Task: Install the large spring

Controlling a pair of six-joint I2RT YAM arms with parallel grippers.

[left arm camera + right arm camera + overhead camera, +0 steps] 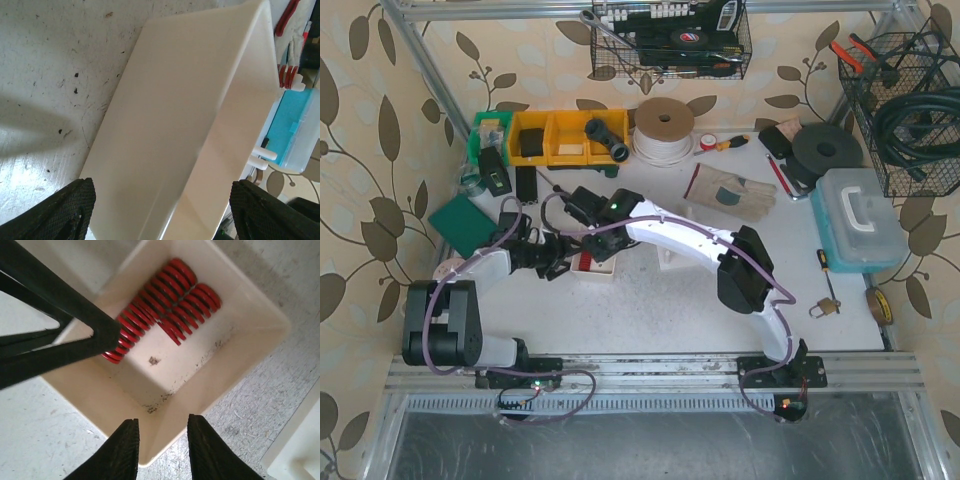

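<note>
Workshop: parts bins (pixel 558 136), hung pliers (pixel 860 52).

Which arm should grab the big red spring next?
Probably right. The right gripper, closing, hangs over the white bin, looking down at the long red spring. The left gripper faces the bin's outside wall.

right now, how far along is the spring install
Partly done. Done: red springs sit on some of the white pegs; the longer red spring and the shorter spring both lie in the white bin. In hand: the left gripper straddles the bin's outside, grip unclear, and the right gripper hangs, closing, over its near rim. Left: grasp the longer red spring, lift it out and fit it.
</note>
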